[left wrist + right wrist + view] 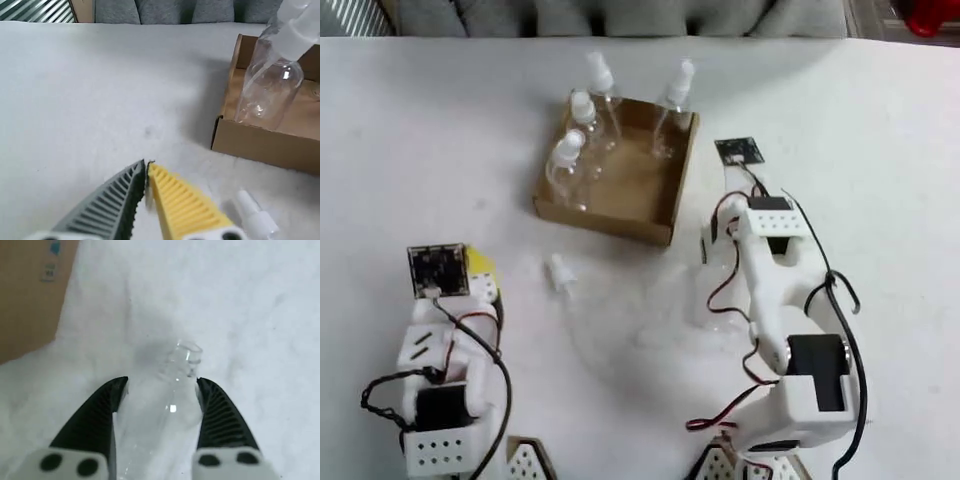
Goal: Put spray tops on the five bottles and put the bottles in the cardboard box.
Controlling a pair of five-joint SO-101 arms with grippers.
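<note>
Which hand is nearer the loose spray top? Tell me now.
Left. The left hand sits close beside the spray top on the table. The right hand is farther off, astride the uncapped bottle near the cardboard box.

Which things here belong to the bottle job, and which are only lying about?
Belong to the job:
cardboard box
four capped bottles in it
uncapped bottle between the fingers of the open right gripper
loose spray top on the table
left gripper, shut

Lying about:
grey cushions behind the table
red object
</note>
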